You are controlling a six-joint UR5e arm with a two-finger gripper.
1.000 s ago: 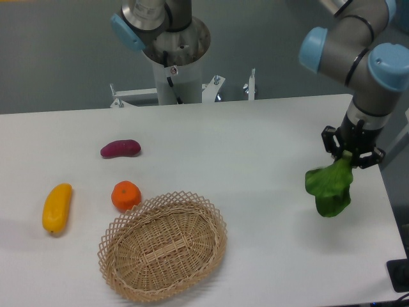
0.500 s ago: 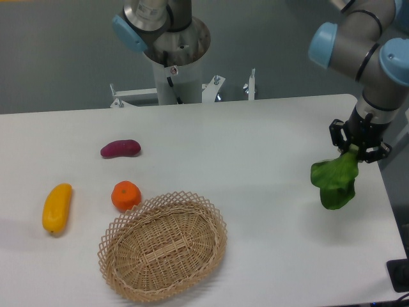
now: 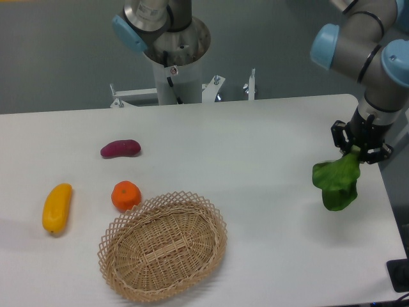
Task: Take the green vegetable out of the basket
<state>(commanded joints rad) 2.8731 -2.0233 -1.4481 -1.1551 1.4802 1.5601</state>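
The green vegetable (image 3: 337,184) hangs leaves-down over the right side of the table, its pale stem end pinched between the fingers of my gripper (image 3: 355,151), which is shut on it. The tan wicker basket (image 3: 163,246) lies empty at the front centre of the table, far to the left of the gripper.
An orange fruit (image 3: 126,196) sits just beyond the basket's left rim. A yellow oblong fruit (image 3: 57,207) lies at the left and a purple vegetable (image 3: 120,149) further back. The table's right edge is close to the gripper. The arm's base column (image 3: 176,57) stands behind the table.
The gripper has carried the green vegetable a little to the right and slightly up; the last half second shows almost no motion.
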